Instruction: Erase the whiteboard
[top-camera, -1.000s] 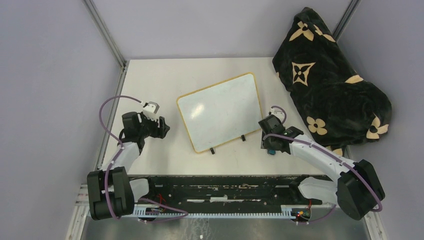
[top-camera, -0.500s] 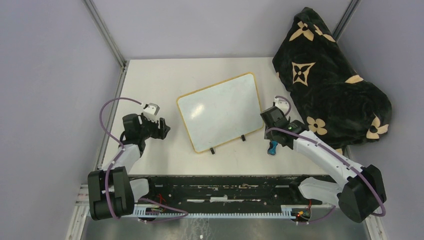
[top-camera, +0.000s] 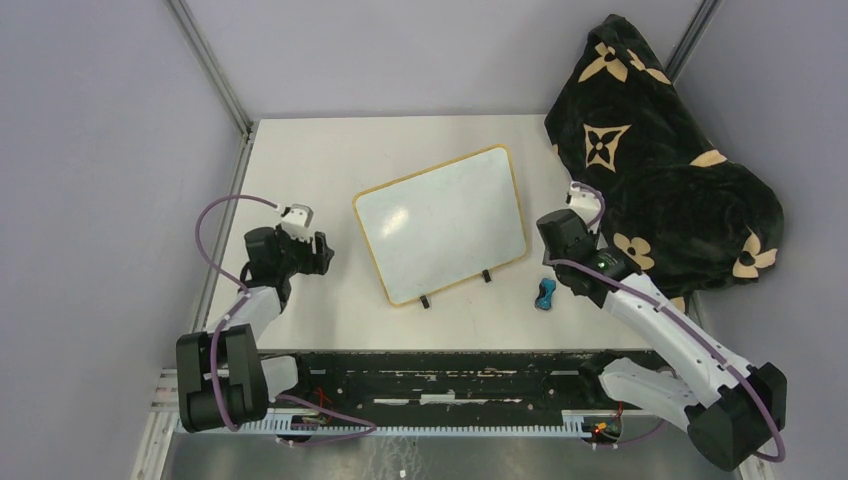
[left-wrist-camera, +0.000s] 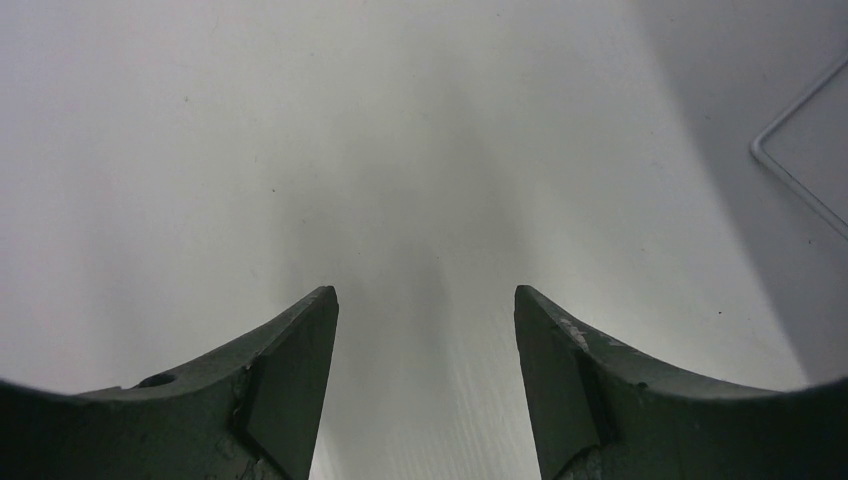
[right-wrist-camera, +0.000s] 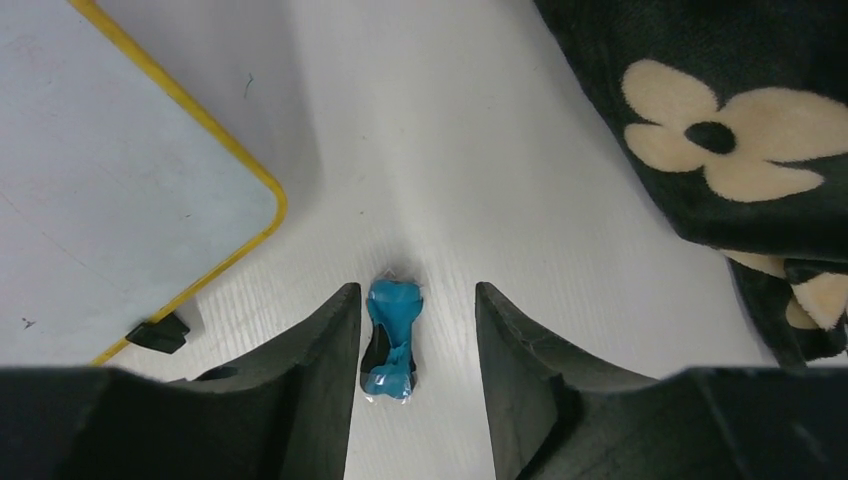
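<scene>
Yellow-tan framing rims the whiteboard (top-camera: 440, 225), which lies flat near the middle of the surface (top-camera: 320, 160), turned askew. Its face is plain white with a soft glare spot. Two small black feet (top-camera: 424, 301) sit on its near edge. In the right wrist view the board's rounded near-right corner (right-wrist-camera: 110, 200) fills the upper left, with one foot (right-wrist-camera: 157, 335) just beside the left finger.

A blue-and-black eraser (top-camera: 544, 294) lies on the surface just right of the board's near-right corner, apart from the frame. The right wrist view shows the eraser (right-wrist-camera: 392, 340) between the two dark fingers. The right jaws are part open well above it and nothing is gripped. From above, the right arm (top-camera: 650, 310) reaches in from the near right, its head between board and blanket.

A black blanket (top-camera: 660, 150) with cream flower shapes is heaped at the far right, its edge (right-wrist-camera: 700, 100) near the eraser.

The left arm (top-camera: 255, 300) sits well left of the board. The left jaws are wide apart over bare surface, holding nothing, with one board corner (left-wrist-camera: 820, 150) at the right edge of that view.
</scene>
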